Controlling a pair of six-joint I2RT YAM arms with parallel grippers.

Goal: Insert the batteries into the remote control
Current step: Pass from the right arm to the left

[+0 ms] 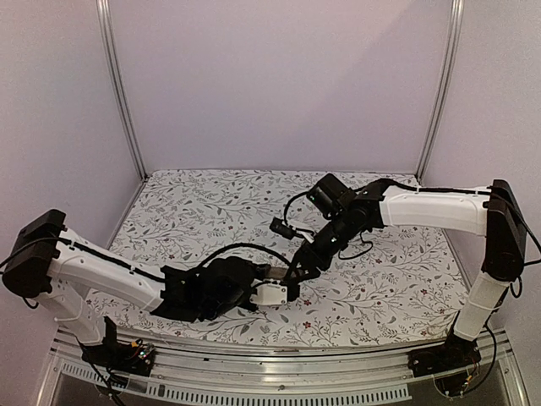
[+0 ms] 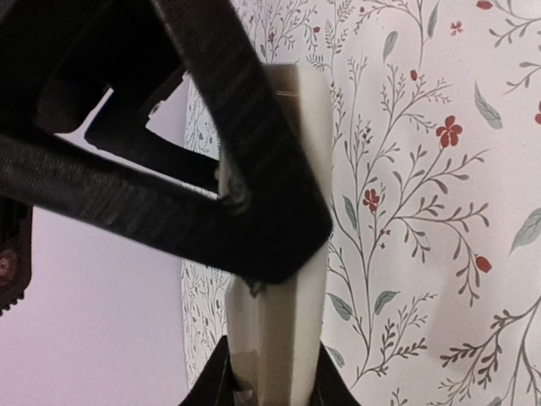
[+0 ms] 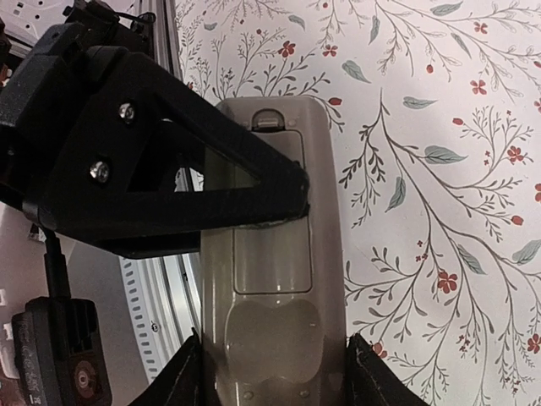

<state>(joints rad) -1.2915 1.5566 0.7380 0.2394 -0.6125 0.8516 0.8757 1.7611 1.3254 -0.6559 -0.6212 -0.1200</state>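
Note:
The remote control [image 1: 272, 293] is held above the table between both grippers. My left gripper [image 1: 252, 294] is shut on one end; in the left wrist view the remote [image 2: 292, 321] stands edge-on between that gripper's [image 2: 270, 385] fingers. My right gripper [image 1: 294, 272] is shut on the other end. In the right wrist view the remote's tan-grey back [image 3: 270, 279] faces the camera between that gripper's [image 3: 275, 376] fingers, with the cover panel seated flat on it. The left gripper's black finger [image 3: 169, 169] lies across the remote. No batteries are in view.
The floral tablecloth [image 1: 211, 211] covers the table. A metal rail [image 1: 279, 385] runs along the near edge, and frame posts [image 1: 118, 85] stand at the back corners. A cable [image 1: 296, 207] loops off the right arm above the cloth.

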